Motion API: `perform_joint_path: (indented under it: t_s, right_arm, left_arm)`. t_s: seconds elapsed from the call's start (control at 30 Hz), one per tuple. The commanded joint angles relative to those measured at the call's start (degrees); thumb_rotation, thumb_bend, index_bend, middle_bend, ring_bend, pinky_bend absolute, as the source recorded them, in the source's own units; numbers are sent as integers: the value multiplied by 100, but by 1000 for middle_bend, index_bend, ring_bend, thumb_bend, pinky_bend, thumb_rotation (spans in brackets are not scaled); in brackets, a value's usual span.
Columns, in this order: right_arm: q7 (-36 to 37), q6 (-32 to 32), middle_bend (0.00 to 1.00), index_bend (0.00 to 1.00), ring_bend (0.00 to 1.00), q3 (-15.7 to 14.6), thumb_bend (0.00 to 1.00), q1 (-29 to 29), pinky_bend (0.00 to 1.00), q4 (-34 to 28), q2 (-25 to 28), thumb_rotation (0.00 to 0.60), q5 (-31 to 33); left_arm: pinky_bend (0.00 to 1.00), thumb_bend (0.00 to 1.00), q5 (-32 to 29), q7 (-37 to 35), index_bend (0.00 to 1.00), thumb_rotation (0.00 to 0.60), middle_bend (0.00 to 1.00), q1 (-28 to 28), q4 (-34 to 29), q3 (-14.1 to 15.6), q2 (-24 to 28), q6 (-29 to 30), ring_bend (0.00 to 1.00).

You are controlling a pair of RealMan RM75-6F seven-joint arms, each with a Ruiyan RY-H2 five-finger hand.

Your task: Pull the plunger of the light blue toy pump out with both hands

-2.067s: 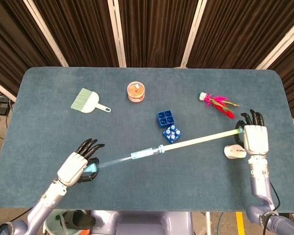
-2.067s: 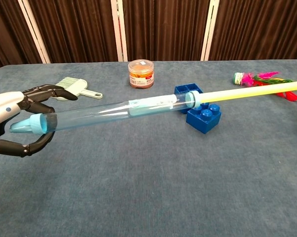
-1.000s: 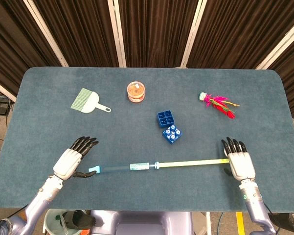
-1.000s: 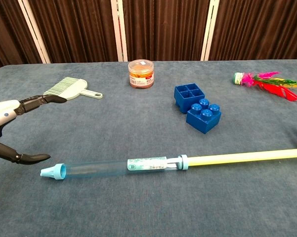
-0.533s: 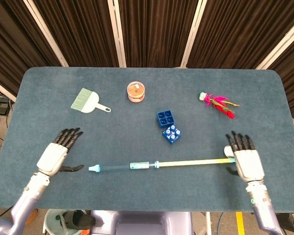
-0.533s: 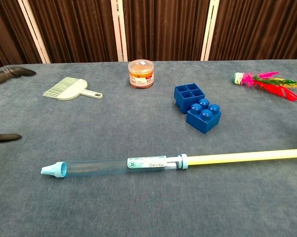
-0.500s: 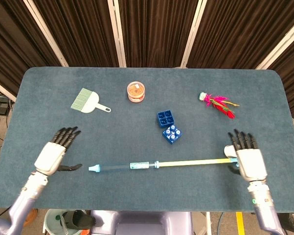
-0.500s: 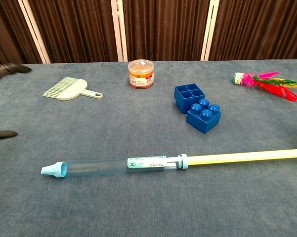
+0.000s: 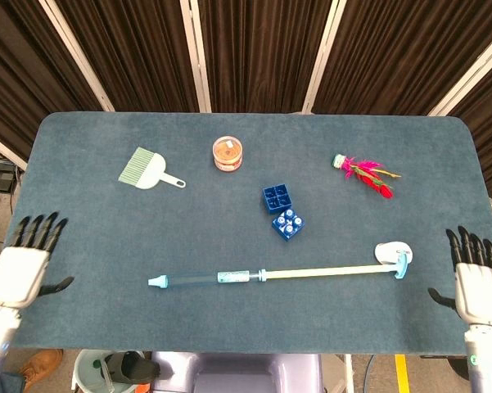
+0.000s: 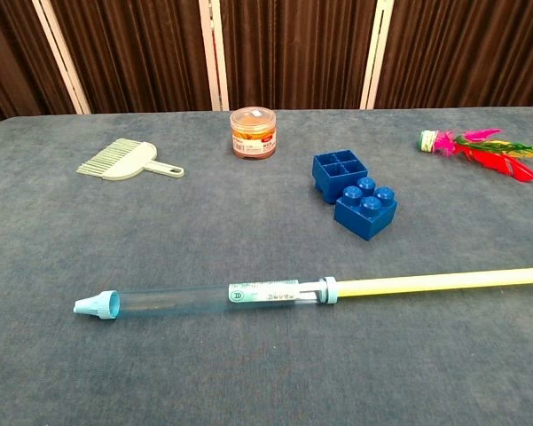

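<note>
Blue-grey felt table (image 9: 106, 221), dark brown curtains (image 9: 254, 49) behind, white posts (image 9: 195, 53)

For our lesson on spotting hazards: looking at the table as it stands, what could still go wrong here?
The toy pump lies with its yellow plunger drawn far out; the long, round rod could roll or be bent if bumped. Its handle lies toward the right end of the table, near the right hand, which could knock it in passing.
</note>
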Motion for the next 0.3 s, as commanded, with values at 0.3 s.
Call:
perform_joint_path:
  t_s: [0.3]
  right_arm:
    - [82, 311, 0, 0, 0, -148, 0, -208, 36, -117, 108, 600, -468]
  left_arm:
    - [0, 115, 184, -860, 0, 600, 0, 604, 348, 128, -62, 543, 0]
